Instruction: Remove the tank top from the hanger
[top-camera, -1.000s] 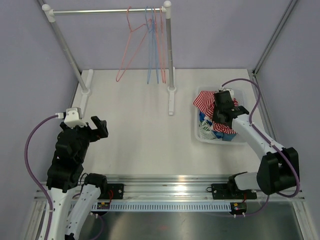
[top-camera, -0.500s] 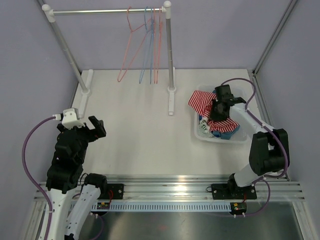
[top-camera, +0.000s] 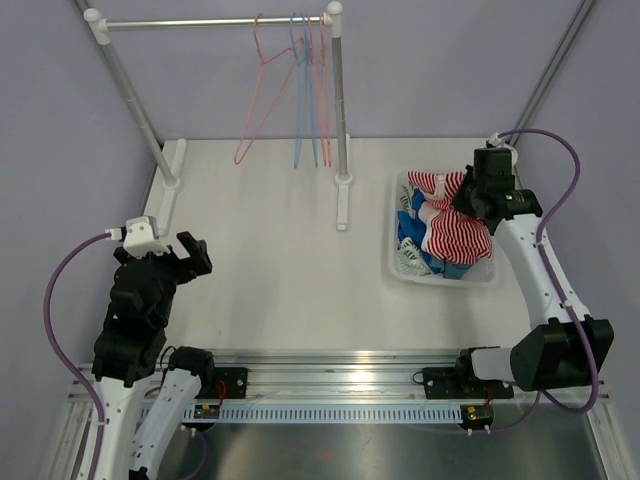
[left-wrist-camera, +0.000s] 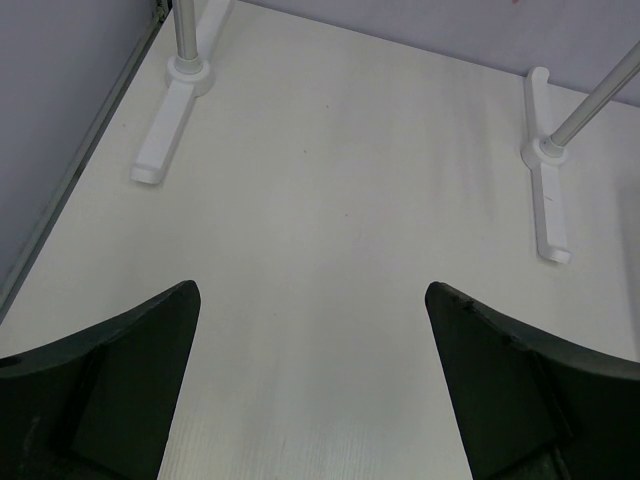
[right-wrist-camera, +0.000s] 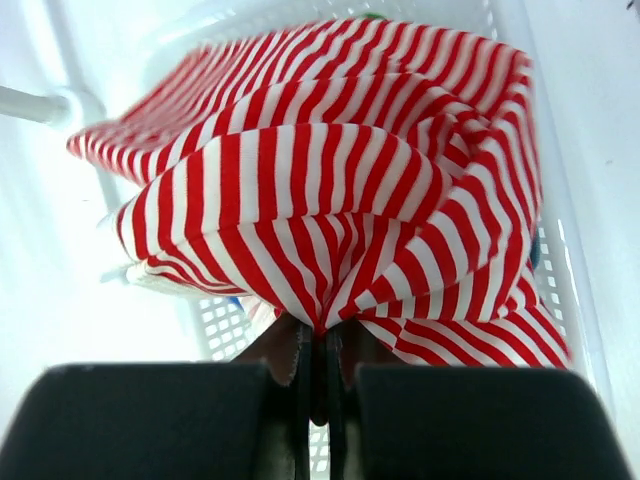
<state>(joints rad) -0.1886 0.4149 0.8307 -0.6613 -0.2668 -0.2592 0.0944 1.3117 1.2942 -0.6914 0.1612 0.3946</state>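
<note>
While the right gripper (right-wrist-camera: 312, 342) pinches the striped tank top (right-wrist-camera: 330, 190) over the basket (right-wrist-camera: 222, 328), lower it inside before letting go

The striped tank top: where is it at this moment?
In the top view the striped tank top lies in the white basket on the right of the table, pinched by the right gripper.
</note>
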